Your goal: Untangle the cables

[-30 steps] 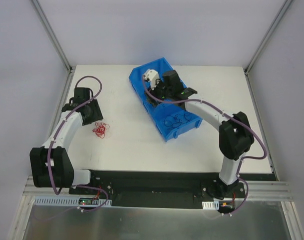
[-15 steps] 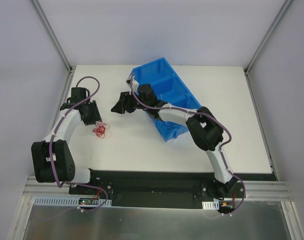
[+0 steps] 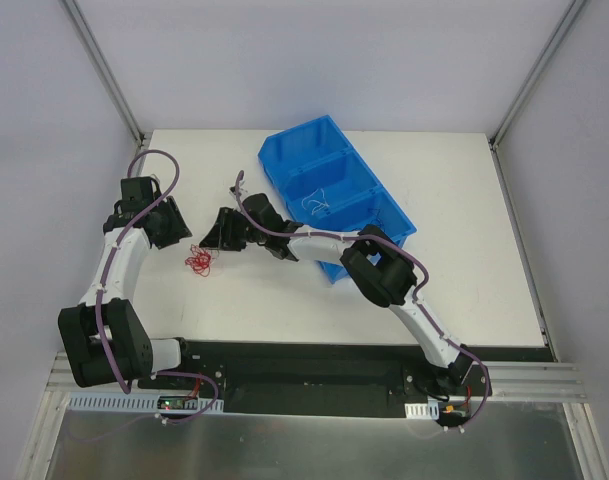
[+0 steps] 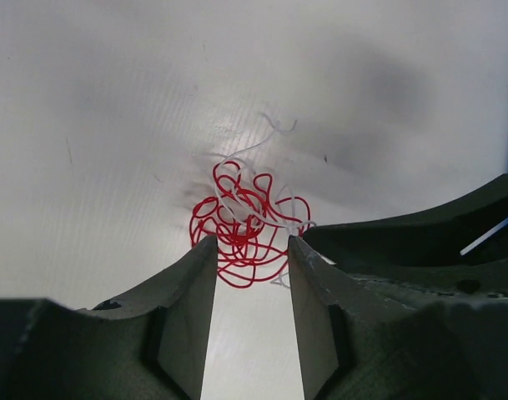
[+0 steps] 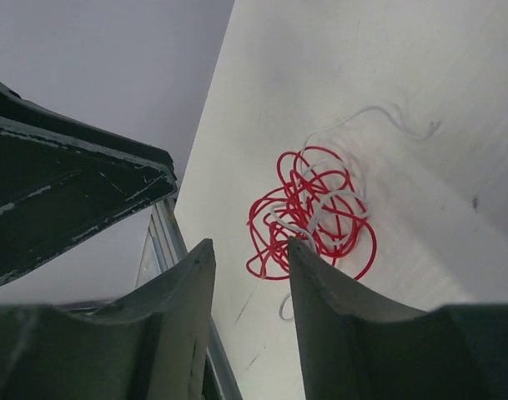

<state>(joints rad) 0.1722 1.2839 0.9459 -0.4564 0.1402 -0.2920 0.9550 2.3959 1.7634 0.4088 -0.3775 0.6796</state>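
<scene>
Red, thin and curly, the tangle of wire [image 3: 198, 262] lies on the white tabletop [image 3: 464, 270] in the overhead view, well left of the blue plastic three-compartment bin [image 3: 296, 140]. The bin's middle compartment shows a pale wisp, too small to identify. The left gripper [image 3: 176, 231] hangs just up-left of the tangle and the right gripper [image 3: 212, 236] just up-right, facing each other, neither touching it. From the left wrist, the jaws stand partly parted and empty. The tangle lies just past the fingertips, with a thin white wire [image 4: 274, 129] threaded through its loops and trailing off the far side. From the right wrist, the jaws are likewise about half open with nothing between them, the same knot ahead. My worry is that either pinch takes red and white strands together, since they overlap so closely; pulling would then tighten the knot or drag the whole bundle, and the two grippers, so near, could collide
</scene>
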